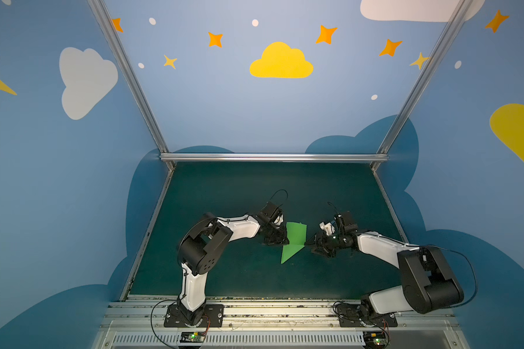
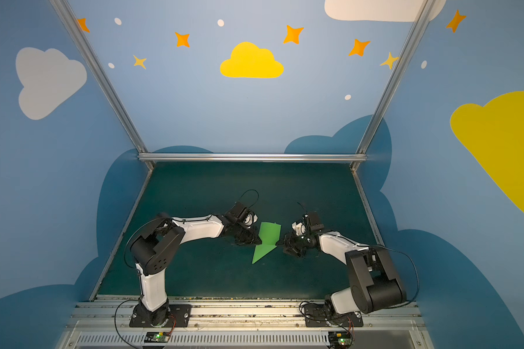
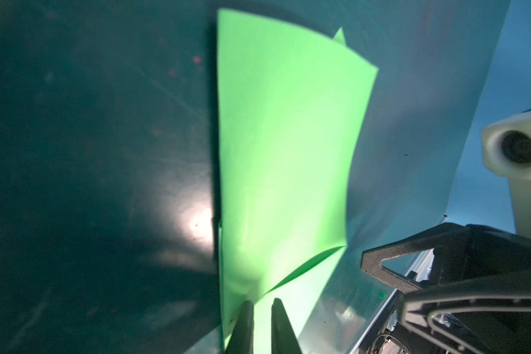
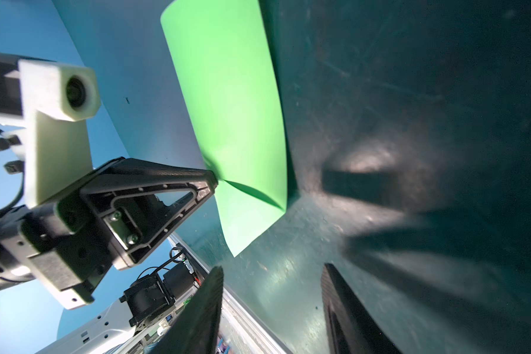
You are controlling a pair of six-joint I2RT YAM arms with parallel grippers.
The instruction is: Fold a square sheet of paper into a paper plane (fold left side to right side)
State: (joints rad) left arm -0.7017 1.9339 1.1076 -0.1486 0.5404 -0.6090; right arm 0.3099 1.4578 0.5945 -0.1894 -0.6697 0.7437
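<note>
The square sheet of paper (image 1: 295,238) (image 2: 268,238) is bright green and lies mid-mat, folded: a narrow rectangle at the far end, a triangle pointing toward the front edge. No separate paper plane is in view. My left gripper (image 1: 286,240) (image 2: 259,241) sits at the sheet's left edge. In the left wrist view its jaws (image 3: 262,303) stand nearly together on the paper (image 3: 282,153) where a crease starts, and the flap beyond them curls upward. My right gripper (image 1: 309,245) (image 2: 280,244) (image 4: 273,268) is open and empty, just right of the sheet's right corner (image 4: 284,208).
The dark teal mat (image 1: 224,196) covers the table inside blue walls with an aluminium frame bar (image 1: 273,157) at the back. Both arm bases stand on the rail (image 1: 254,314) along the front edge.
</note>
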